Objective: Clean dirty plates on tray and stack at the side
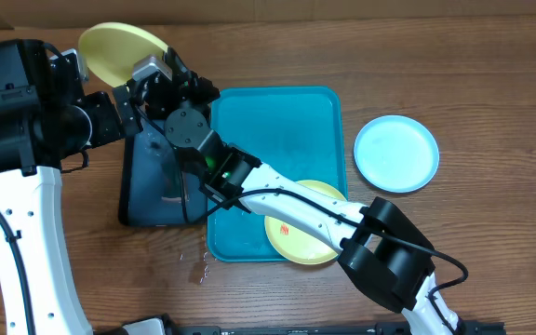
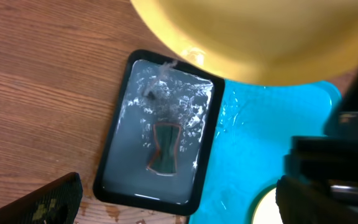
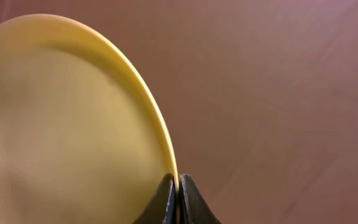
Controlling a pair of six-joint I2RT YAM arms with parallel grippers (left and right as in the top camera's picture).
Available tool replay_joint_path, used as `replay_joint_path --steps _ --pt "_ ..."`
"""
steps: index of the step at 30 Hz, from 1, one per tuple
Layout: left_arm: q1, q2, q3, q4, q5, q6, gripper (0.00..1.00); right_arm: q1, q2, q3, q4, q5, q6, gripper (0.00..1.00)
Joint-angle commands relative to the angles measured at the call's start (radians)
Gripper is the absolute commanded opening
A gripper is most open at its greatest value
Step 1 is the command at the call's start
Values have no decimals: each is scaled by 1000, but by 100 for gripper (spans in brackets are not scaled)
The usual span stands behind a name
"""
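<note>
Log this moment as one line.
right end effector: shut on rim of raised yellow plate | left end effector: open | second yellow plate: smeared, on turquoise tray | blue plate: on table beside tray

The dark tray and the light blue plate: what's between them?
The turquoise tray, then a strip of bare wooden table before the light blue plate; the overhead view shows it.

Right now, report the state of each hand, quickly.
Left hand: open, holding nothing.
Right hand: closed on the rim of the yellow plate.
</note>
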Motion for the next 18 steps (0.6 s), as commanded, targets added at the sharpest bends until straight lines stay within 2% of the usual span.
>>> replay_joint_path --steps 1,18 --pt "-14 -6 20 2 15 -7 100 61 -42 22 58 -5 -186 4" --pt "-14 -6 20 2 15 -7 100 75 -42 22 75 -5 -203 4"
